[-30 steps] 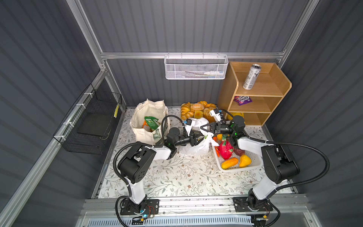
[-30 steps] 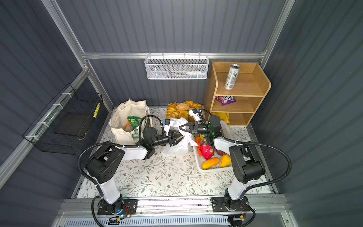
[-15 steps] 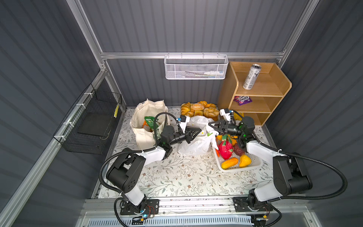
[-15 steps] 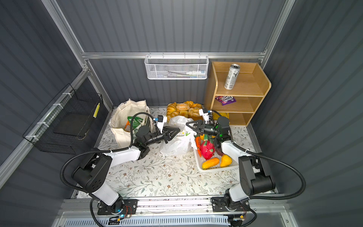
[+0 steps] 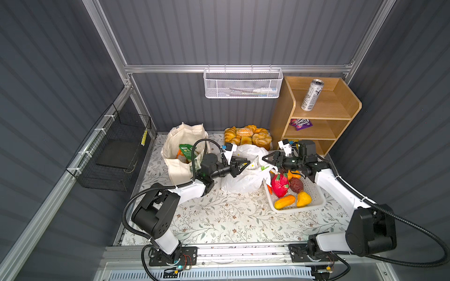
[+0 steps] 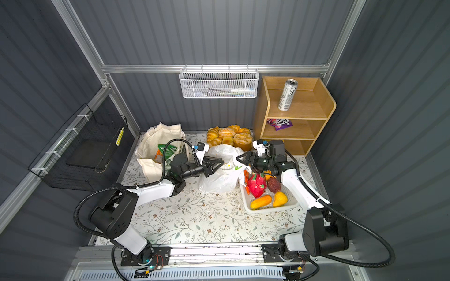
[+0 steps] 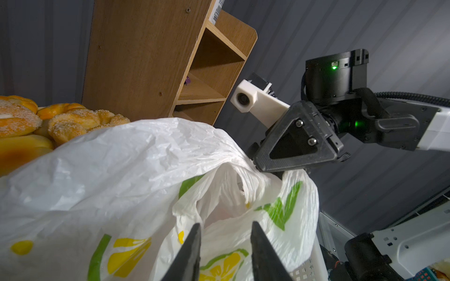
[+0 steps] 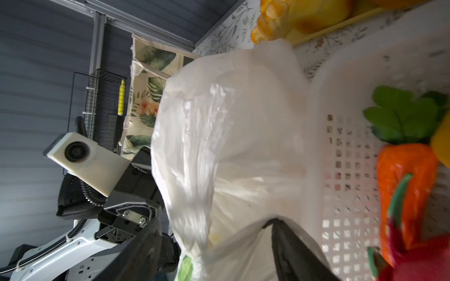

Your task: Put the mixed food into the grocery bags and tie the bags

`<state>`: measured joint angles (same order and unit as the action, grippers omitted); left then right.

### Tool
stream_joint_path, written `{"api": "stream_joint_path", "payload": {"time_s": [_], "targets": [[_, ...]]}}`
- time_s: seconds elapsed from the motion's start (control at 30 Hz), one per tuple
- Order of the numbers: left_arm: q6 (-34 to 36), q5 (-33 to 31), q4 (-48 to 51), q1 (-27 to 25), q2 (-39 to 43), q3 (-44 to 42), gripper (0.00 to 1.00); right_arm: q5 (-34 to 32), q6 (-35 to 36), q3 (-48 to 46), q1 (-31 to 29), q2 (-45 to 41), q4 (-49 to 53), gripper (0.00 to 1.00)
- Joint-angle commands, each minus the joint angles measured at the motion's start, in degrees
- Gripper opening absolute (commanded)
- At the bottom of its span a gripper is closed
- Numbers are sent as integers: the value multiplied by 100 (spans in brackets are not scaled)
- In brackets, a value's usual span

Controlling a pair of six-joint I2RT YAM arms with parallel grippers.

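Note:
The white lemon-printed plastic bag (image 5: 243,176) (image 6: 219,176) sits mid-table, its top bunched. My left gripper (image 5: 246,162) (image 7: 225,233) is open at the bag's left upper side, with the film just beyond its fingertips. From the other side my right gripper (image 5: 265,158) (image 8: 214,233) stands wide open around the bag's twisted top, and film drapes over one finger. The cream canvas tote (image 5: 180,150) (image 6: 155,146) stands at the back left with green and orange packets (image 5: 186,150) inside. On the shelf's top level stands a silver-and-black can (image 5: 311,96), with a purple packet (image 5: 300,122) one level below.
A white perforated basket (image 5: 314,203) with a dragon fruit (image 5: 279,185) and other toy produce touches the bag's right side. Bread rolls (image 5: 247,135) lie behind the bag. The wooden shelf (image 5: 341,116) is at the back right, and a black wire basket (image 5: 114,155) hangs on the left wall.
Both grippers were close together at the bag's top. They have drawn apart, the left one back to the left, the right one to the right, and the right gripper has opened wide.

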<state>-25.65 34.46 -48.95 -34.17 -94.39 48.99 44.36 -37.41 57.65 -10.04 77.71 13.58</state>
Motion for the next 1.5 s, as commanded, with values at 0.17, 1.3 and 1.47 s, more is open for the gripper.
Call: {"api": "stream_joint_path", "payload": {"time_s": [0.17,1.3,1.47], "targets": [[247,140,284,-10,-7,293,35,-1899,756,900,28,-751,2202,79],[339,285,465,-158,-299,610,36,-1486,616,916,-96,-49,1457,81],[332,376,491,-190,-408,690,36,-1339,585,1080,-266,281,1268,80]]}}
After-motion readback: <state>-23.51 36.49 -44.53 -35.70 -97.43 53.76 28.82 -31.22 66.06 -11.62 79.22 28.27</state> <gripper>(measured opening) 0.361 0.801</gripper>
